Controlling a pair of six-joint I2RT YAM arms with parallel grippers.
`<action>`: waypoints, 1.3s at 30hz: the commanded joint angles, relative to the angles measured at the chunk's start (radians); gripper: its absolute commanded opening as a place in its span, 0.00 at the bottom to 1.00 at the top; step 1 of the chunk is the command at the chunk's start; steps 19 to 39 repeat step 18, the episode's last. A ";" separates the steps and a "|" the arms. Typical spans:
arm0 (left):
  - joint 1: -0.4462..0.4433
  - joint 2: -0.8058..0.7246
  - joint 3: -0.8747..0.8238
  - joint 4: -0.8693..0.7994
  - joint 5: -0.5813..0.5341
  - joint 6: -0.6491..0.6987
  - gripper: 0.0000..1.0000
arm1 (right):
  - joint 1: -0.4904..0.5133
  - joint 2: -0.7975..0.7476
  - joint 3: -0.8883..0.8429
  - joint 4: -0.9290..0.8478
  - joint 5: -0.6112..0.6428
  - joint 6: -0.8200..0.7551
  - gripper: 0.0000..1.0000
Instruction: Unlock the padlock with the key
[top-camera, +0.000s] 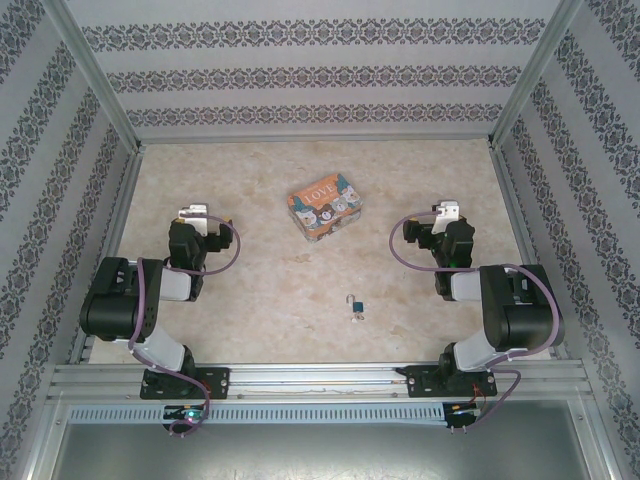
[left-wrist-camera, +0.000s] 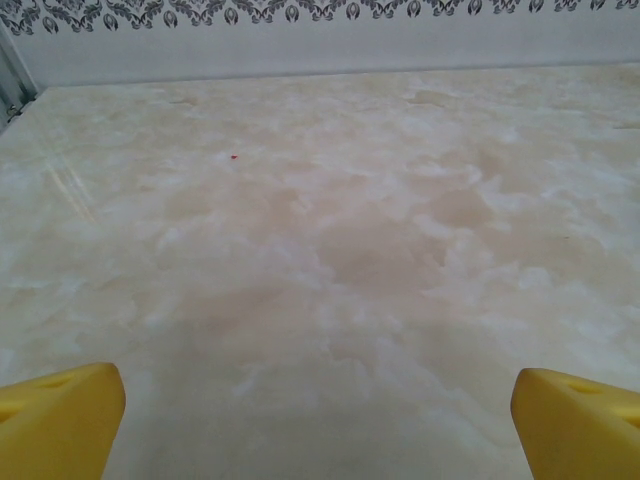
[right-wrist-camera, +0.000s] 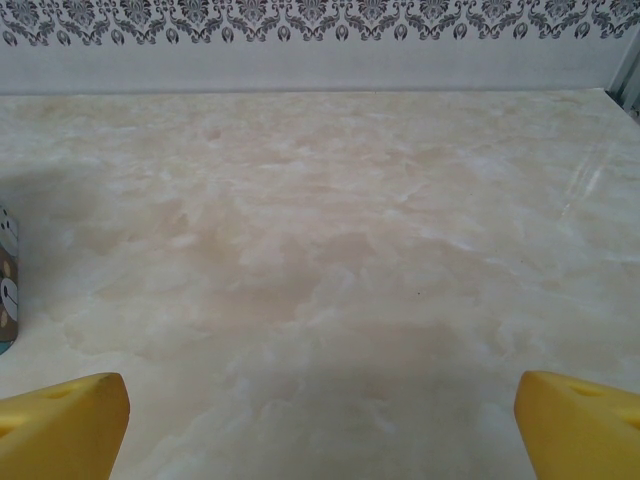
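1. The padlock sits on the bench toward the near edge, between your two arms. The key is just beside it on the near side.
2. Here's what matters: both sets of jaws point at the far wall, and the padlock lies back toward the bases. You'd need to draw back and turn inward.
3. The right arm is the nearer one. The left arm has more bench to cross.
4. The padlock's long axis looks to run near-to-far, shackle end away from you, though it's too small to be sure.
5. The left jaws are wide, with yellow fingertips far apart and nothing between. The right jaws are just as wide, fingertips apart over bare bench.
6. The surface is smooth, pale and marbled, so a flat key will likely be hard to pinch.
7. There's room to work: the tin lies well apart, farther out, and the patterned walls stand clear.
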 joint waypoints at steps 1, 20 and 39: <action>0.004 -0.010 -0.004 -0.017 0.018 -0.017 0.99 | 0.002 0.001 0.011 0.015 0.009 0.005 0.98; 0.004 -0.010 -0.003 -0.017 0.018 -0.018 0.99 | 0.007 0.003 0.014 0.012 0.022 0.006 0.98; 0.004 -0.010 -0.003 -0.017 0.018 -0.018 0.99 | 0.007 0.003 0.014 0.012 0.022 0.006 0.98</action>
